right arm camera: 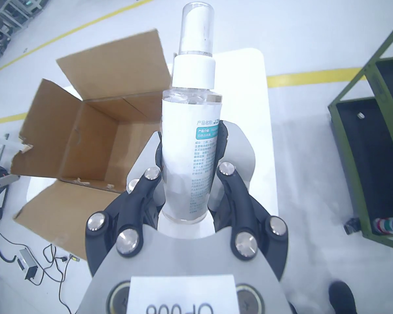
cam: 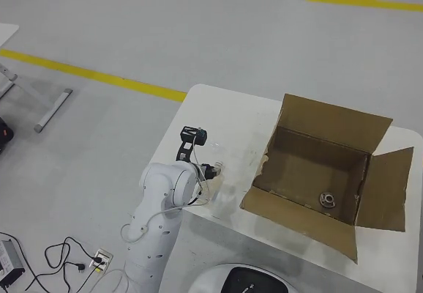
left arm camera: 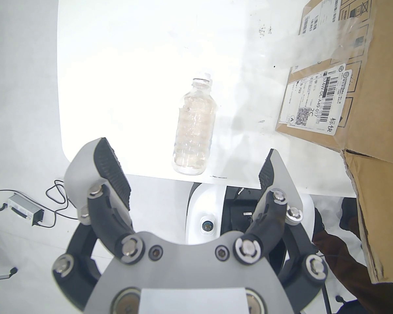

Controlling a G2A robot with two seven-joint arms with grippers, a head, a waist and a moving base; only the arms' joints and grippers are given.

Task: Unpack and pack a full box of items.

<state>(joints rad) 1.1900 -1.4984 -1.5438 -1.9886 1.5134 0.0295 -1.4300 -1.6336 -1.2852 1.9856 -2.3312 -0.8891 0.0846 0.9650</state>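
Note:
An open cardboard box (cam: 321,179) stands on the white table (cam: 219,110), with a small grey round item (cam: 327,198) on its floor. A clear plastic bottle (left arm camera: 194,129) lies on its side on the table near the front edge, beside the box's labelled wall (left arm camera: 344,76). My left gripper (left arm camera: 186,158) hangs open just above the bottle's base, fingers either side, not touching it. In the top view the left gripper (cam: 211,170) sits left of the box. My right gripper (right arm camera: 191,142) is shut on a white-labelled spray bottle (right arm camera: 190,125), held high to the right of the open box (right arm camera: 95,138).
The table's front edge (left arm camera: 216,178) runs just under the left gripper. A green cart with dark bins (right arm camera: 373,151) stands on the floor off the table's right end. Cables and a power adapter (cam: 6,256) lie on the floor to the left.

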